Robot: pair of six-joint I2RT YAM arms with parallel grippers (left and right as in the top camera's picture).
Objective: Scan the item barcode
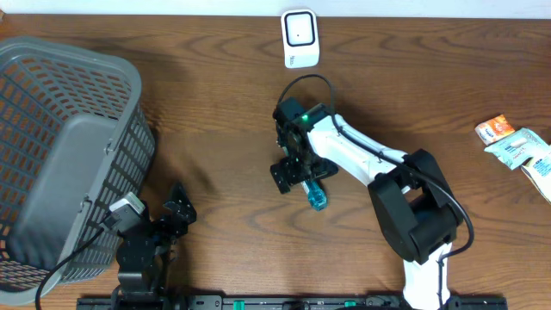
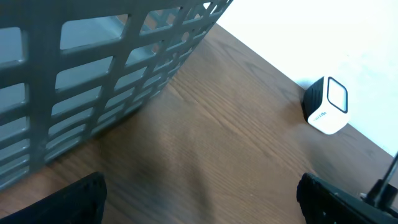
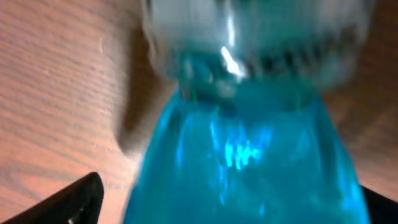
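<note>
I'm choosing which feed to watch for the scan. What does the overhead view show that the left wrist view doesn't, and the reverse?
Only the overhead shows the blue bottle lying at the right gripper, and the packets at the table's right edge. Only the left wrist view shows the dark side face of the white scanner and the white surface beyond the table's far edge. Both show the grey basket, the scanner and the wooden table.
</note>
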